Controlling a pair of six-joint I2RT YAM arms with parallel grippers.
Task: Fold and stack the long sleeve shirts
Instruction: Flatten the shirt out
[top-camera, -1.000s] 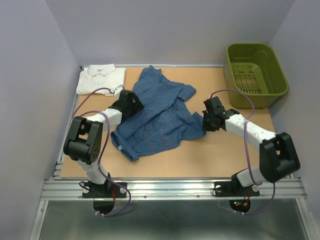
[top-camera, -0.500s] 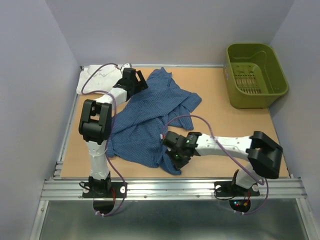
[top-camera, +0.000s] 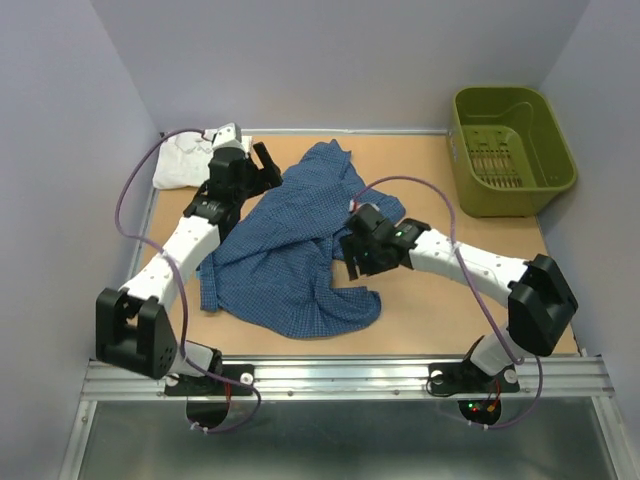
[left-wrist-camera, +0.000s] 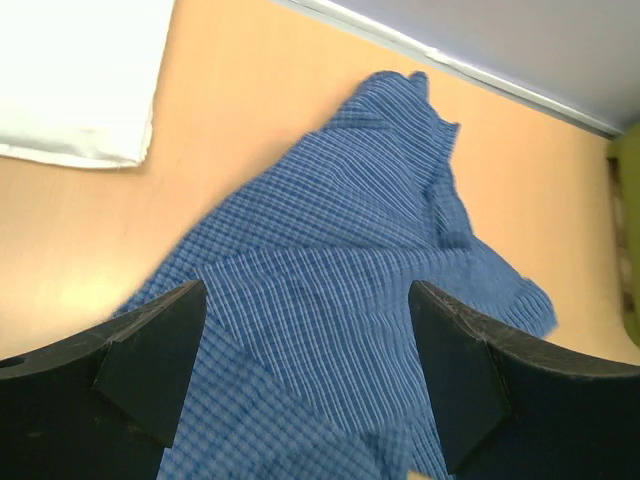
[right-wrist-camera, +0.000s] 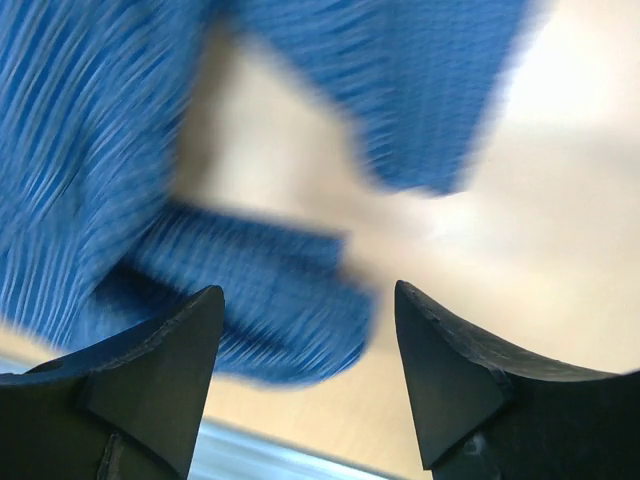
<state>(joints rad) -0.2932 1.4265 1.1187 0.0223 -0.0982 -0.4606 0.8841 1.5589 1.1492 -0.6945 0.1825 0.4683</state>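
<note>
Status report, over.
Left gripper open, right gripper open, both empty. Blue shirt crumpled mid-table. White shirt folded, far-left corner. Basket far right, clear.

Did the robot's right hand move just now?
Yes. The right hand moved from near the table's front edge farther back, closer to the green basket.
</note>
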